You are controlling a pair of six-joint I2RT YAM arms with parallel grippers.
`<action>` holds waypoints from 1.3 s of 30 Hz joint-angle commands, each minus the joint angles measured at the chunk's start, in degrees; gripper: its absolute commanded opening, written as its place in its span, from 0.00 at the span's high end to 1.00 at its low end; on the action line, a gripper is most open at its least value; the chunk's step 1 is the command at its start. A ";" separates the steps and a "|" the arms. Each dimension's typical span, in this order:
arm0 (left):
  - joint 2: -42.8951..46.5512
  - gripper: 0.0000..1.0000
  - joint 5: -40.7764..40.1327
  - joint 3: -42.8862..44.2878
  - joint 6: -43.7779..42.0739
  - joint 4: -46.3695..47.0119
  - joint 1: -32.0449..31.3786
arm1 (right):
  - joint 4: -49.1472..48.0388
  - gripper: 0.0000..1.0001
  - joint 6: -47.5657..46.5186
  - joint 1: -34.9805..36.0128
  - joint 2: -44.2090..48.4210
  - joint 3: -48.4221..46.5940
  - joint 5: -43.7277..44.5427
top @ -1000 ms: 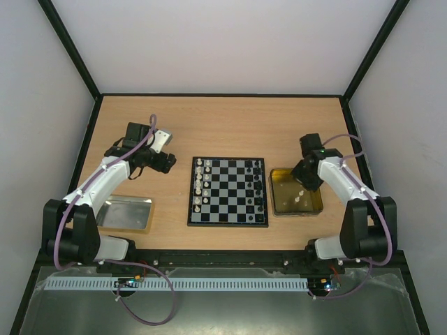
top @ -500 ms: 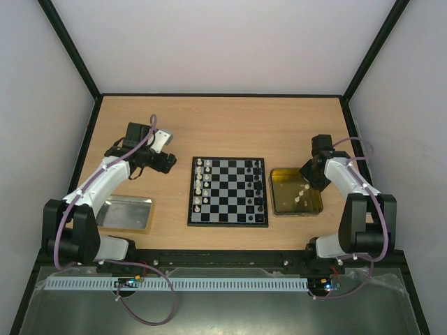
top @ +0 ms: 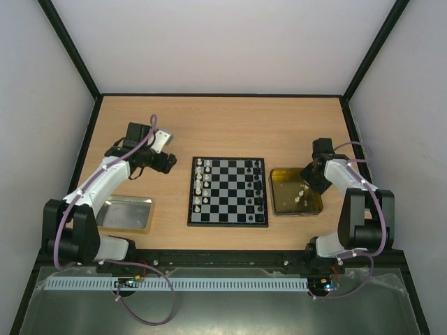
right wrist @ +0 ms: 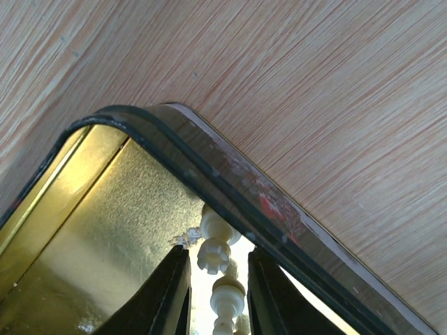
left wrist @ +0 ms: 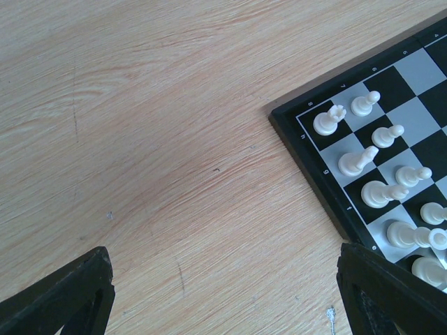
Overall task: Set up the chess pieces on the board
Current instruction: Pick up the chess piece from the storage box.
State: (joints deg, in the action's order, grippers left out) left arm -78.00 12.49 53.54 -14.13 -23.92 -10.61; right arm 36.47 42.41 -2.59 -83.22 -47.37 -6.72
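Compared with one second ago, the right gripper (top: 312,183) has shifted a little to the right, toward the outer side of the gold tray (top: 283,202). The left arm has stayed where it was. In the right wrist view the two fingers are drawn close but do not yet grip a white chess piece (right wrist: 213,252), whose head sticks out past the fingertips above the rounded corner of the tray. Two other white pieces (top: 299,196) lie in the tray.

The chessboard (top: 227,223) lies in the middle of the surface (top: 230,125), between the gold tray and the silver tray (top: 126,213). The white pieces (top: 201,183) stand along its left side and the black pieces (top: 258,185) along its right side. The left gripper (left wrist: 222,255) is spread wide, holds nothing and hovers beside the white corner of the board.

The step in hand seems to be picking up this piece for the board. To do it well, I would first grip it and lift it clear of the tray rim. Then I would cross the black side high enough not to knock the standing pieces and come down straight on a free square of the white side. I would release only when the base sits flat. The piece is thin, so a slow move is safer against tilting.
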 commanded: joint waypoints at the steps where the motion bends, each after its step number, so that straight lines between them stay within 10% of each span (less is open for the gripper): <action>1: -0.47 0.13 0.08 -0.28 -0.36 -0.29 -0.17 | -1.57 0.79 -0.14 -0.57 -0.83 0.45 1.20; 27: -1.36 0.12 -0.49 -0.13 -0.38 -0.17 -0.31 | 4.77 0.93 -1.14 0.35 7.34 -1.58 -0.31; 39: -1.81 0.12 -1.98 0.38 -0.04 -0.52 -1.18 | 15.39 0.93 7.04 24.37 14.44 -10.14 3.40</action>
State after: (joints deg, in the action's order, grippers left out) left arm -79.29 11.35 53.56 -14.13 -23.92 -11.46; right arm 46.33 44.10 13.78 -70.52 -54.43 -5.58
